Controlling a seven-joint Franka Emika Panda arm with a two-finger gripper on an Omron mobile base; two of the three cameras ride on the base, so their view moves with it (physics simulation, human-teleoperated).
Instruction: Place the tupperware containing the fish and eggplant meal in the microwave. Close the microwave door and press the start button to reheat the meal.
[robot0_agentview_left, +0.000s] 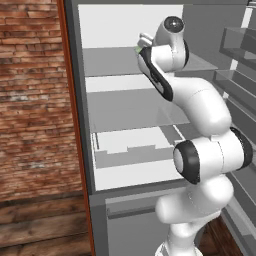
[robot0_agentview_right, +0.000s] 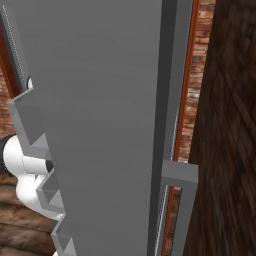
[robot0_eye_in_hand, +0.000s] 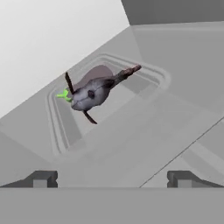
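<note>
the hand (robot0_eye_in_hand: 112, 179) stands with its two small dark finger tips (robot0_eye_in_hand: 41, 179) spread wide apart, nothing between them and nothing gripped. ahead of it in the hand view lies the small shallow pale grey-white translucent tupperware tray with a flared rim (robot0_eye_in_hand: 59, 135), resting flat on a pale grey translucent shelf (robot0_eye_in_hand: 175, 131) against a white back wall (robot0_eye_in_hand: 52, 39). inside the tray sits the fish and eggplant meal (robot0_eye_in_hand: 94, 92): a dark grey fish-shaped lump over a dull purple patch, with thin dark fins sticking out and one bright green bit at its end. the tray is clear of both finger tips, a little way beyond them.

in the left base view the white arm with dark joints (robot0_agentview_left: 200, 125) rises from the lower right and reaches up into a tall open grey fridge with white inner walls (robot0_agentview_left: 80, 100), its wrist at the upper glass shelf (robot0_agentview_left: 110, 62). a red brick wall (robot0_agentview_left: 30, 95) and a wooden floor (robot0_agentview_left: 40, 225) lie to the left of the fridge.

in the right base view a large flat grey open fridge door (robot0_agentview_right: 100, 125) stands close before the camera, with stepped grey bins (robot0_agentview_right: 30, 125) on its left face.
</note>
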